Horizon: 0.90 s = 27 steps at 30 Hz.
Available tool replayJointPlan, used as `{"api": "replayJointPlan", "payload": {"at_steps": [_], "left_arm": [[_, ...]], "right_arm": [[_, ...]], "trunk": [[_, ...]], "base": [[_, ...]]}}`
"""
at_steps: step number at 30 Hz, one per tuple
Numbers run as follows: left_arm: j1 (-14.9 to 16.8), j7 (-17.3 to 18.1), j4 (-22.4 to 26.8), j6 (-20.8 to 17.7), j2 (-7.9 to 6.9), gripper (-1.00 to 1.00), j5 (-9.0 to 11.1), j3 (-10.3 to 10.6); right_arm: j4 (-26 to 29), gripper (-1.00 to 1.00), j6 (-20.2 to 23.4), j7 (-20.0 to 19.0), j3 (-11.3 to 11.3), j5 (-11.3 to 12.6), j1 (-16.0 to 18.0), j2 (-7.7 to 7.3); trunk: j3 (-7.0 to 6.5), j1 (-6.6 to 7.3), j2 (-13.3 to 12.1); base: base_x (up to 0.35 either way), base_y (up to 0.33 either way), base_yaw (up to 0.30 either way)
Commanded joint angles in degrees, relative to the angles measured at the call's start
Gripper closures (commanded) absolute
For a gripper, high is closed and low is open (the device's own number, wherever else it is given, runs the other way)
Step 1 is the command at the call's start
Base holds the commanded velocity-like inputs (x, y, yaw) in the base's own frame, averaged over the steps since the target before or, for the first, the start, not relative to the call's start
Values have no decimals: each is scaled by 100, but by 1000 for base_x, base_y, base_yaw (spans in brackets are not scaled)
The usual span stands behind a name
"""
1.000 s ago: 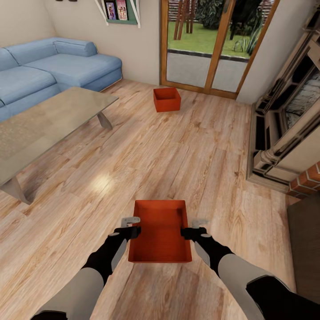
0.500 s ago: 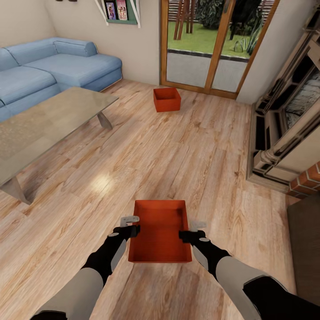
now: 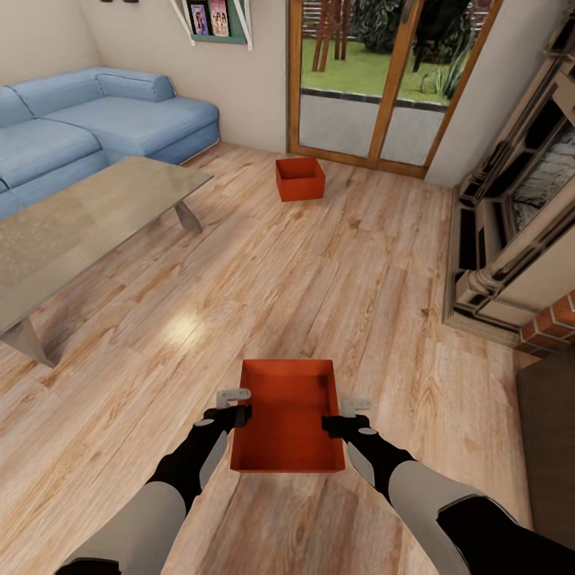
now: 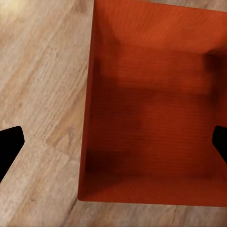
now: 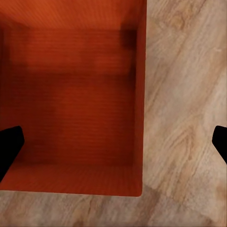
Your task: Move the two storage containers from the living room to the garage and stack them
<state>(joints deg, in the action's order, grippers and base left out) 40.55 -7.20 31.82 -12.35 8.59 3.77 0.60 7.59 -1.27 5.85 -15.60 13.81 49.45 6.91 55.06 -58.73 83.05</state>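
The near storage container [image 3: 289,415] sits open-topped on the light wood plank floor [image 3: 319,263] of the living room, directly in front of the robot and between its two arms. The left gripper [image 3: 234,406] is at the container's left wall and the right gripper [image 3: 345,415] at its right wall, each about midway along the side. In both wrist views the fingertips sit far apart at the frame's edges, one over the container's inside and one over the planks, so each gripper is wide open, straddling a wall and holding nothing. The container [image 4: 151,109] looks empty, its floor ribbed and bare.

The second storage container [image 3: 300,178] stands well apart, near the wood-framed glass doors [image 3: 375,80], beyond the end of the glass-topped table [image 3: 80,216] and the blue sofa [image 3: 96,120].

I judge the step in hand to be the two-handed grasp of the first container. The next move calls for closing both grippers on the opposite walls together, then lifting evenly so it stays level for the carry to the garage.
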Motion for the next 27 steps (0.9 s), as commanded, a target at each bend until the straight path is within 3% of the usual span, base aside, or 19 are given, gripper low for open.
{"api": "replayJointPlan", "payload": {"at_steps": [1,14,27], "left_arm": [[-1,-27,-8,-31,-2,-100,39,2],[3,-58,-56,-7,-2,-100,35,-41],[2,-704,-45,-21,28,-100,93,-53]], "right_arm": [[-3,-100,-10,23,-49,57,3,0],[-3,-100,53,22,-51,62,3,21],[-3,-100,56,22,-40,87,3,12]], "trunk": [[3,0,2],[3,0,2],[3,0,2]], "base": [[0,0,0],[0,0,0],[0,0,0]]}}
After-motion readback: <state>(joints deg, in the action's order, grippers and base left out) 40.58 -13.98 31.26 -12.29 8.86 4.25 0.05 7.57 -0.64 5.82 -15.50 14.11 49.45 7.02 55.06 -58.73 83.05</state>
